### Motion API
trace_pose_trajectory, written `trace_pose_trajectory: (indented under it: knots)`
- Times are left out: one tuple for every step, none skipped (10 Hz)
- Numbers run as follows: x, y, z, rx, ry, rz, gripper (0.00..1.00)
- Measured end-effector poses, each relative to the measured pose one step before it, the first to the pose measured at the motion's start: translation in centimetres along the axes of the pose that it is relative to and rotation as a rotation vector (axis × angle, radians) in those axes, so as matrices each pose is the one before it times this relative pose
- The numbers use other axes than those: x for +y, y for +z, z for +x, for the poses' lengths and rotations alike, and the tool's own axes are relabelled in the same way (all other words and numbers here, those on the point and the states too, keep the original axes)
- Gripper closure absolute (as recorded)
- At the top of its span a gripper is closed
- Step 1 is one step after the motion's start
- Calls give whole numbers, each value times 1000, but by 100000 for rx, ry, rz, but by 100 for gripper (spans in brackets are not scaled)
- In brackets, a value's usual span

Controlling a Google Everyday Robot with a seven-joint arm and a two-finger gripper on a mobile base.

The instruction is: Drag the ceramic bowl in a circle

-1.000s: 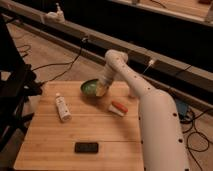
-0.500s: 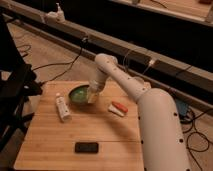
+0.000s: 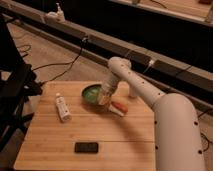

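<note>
On the wooden surface (image 3: pixel 90 130), my hand (image 3: pixel 104 98) rests on the near right edge of the round green ceramic bowl (image 3: pixel 93 93); I cannot tell its grip. A moment ago the bowl sat further left, so the circle keeps going.

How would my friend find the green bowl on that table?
Look at the wooden table and follow the white robot arm down to its tool. The tool sits at the round green glazed ceramic bowl near the table's far edge. It is the only round green thing there.
</note>
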Motion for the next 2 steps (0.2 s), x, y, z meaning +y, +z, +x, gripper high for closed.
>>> trace_pose_trajectory:
  knots:
    - [-913,-507,834,202,2462,2538,100]
    - [-1095,-313,124,274,994,2032,100]
